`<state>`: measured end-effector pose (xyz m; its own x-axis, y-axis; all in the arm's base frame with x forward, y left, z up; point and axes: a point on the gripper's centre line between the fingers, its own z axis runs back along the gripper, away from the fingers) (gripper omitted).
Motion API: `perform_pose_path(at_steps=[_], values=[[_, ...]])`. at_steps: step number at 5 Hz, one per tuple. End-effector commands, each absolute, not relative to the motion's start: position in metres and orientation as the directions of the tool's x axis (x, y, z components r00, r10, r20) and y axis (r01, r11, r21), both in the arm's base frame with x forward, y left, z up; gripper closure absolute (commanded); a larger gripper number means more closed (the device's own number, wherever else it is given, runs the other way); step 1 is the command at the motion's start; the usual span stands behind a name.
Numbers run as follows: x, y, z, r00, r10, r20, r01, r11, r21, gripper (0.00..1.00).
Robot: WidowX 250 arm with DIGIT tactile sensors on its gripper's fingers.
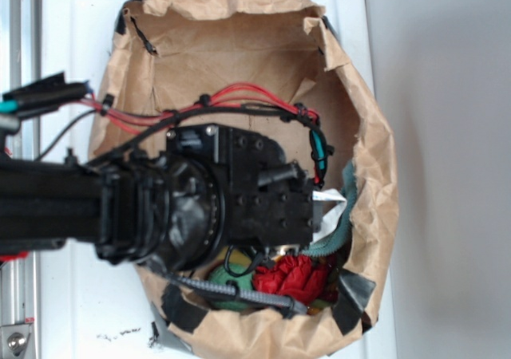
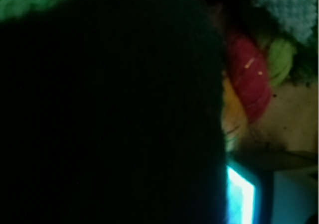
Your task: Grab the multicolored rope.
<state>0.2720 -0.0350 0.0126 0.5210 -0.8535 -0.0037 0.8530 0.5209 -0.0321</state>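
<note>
A crumpled brown paper bag (image 1: 363,136) lies open on a white surface (image 1: 72,48), its rim taped with black patches. The black arm (image 1: 48,203) reaches in from the left and fills most of the bag's mouth, with red and black cables (image 1: 239,100) looping over its wrist. The gripper (image 1: 319,211) points down into the bag, its tips hidden behind the wrist housing, so I cannot tell how far the claw is open or whether it has hold of anything. A teal terry cloth (image 1: 345,207) runs along the right wall, just beside the gripper. Below the wrist sits a red ruffled fabric ball (image 1: 295,278), beside a green item.

In the wrist view a dark mass blocks most of the frame. To its right the multicolored rope (image 2: 251,79) shows close up, with red, yellow and light green strands twisted together, lying on the bag's floor beneath a bumpy teal cloth.
</note>
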Motion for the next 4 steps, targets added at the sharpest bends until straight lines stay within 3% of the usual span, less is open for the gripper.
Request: perform_pose_path(at_steps=[1, 2, 4], values=[[0.274, -0.050, 0.009, 0.501, -0.865, 0.025, 0.865, 0.502, 0.004, 1.00], [0.275, -0.044, 0.017, 0.516, -0.856, 0.044, 0.856, 0.517, 0.014, 1.00], [0.279, -0.011, 0.064, 0.629, -0.761, 0.157, 0.766, 0.641, 0.039, 1.00]])
